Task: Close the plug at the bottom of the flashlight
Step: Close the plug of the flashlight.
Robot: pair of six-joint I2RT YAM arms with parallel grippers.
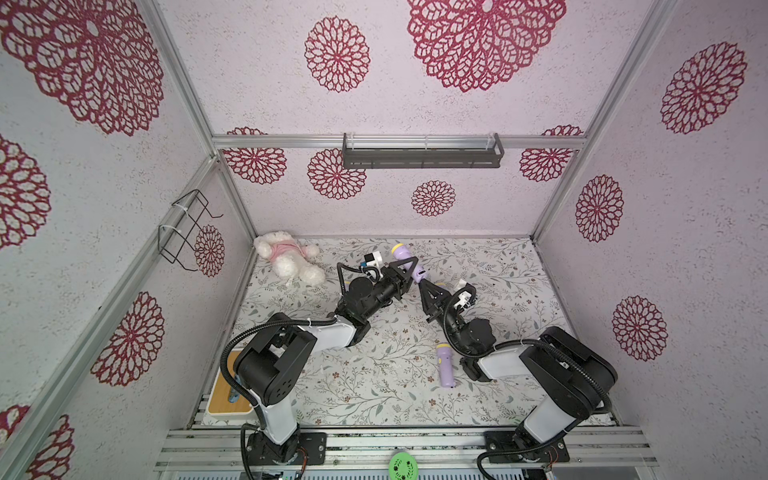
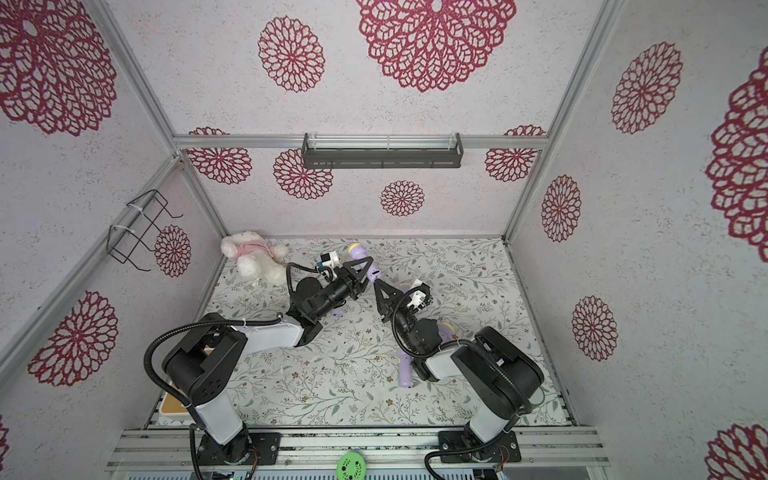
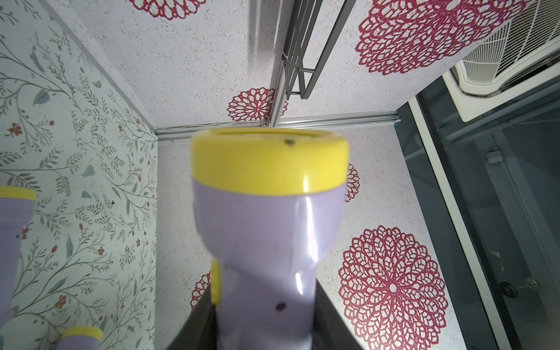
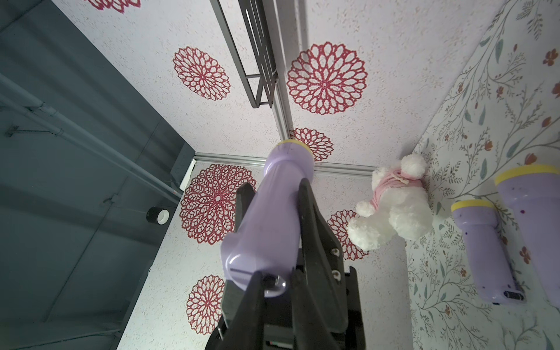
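A lilac flashlight [image 1: 417,271] [image 2: 373,272] [image 3: 266,218] [image 4: 272,212] with a yellow head ring hangs above the back middle of the table, head toward the back wall. My left gripper [image 1: 409,266] [image 2: 365,266] [image 3: 265,330] is shut on its body, one finger on each side. At the flashlight's bottom end a small lilac plug [image 4: 277,285] hangs off the end face. My right gripper [image 1: 419,284] [image 2: 376,284] [image 4: 277,277] reaches that end from the near side, its fingertips shut on the plug.
More lilac flashlights lie on the floral table [image 1: 374,374]: one near the right arm [image 1: 445,365] [image 2: 405,370], one behind the right wrist [image 1: 440,286]. A white plush toy [image 1: 286,257] [image 4: 391,206] lies back left. A wooden-topped tray [image 1: 224,395] sits front left. A dark shelf [image 1: 422,153] is on the back wall.
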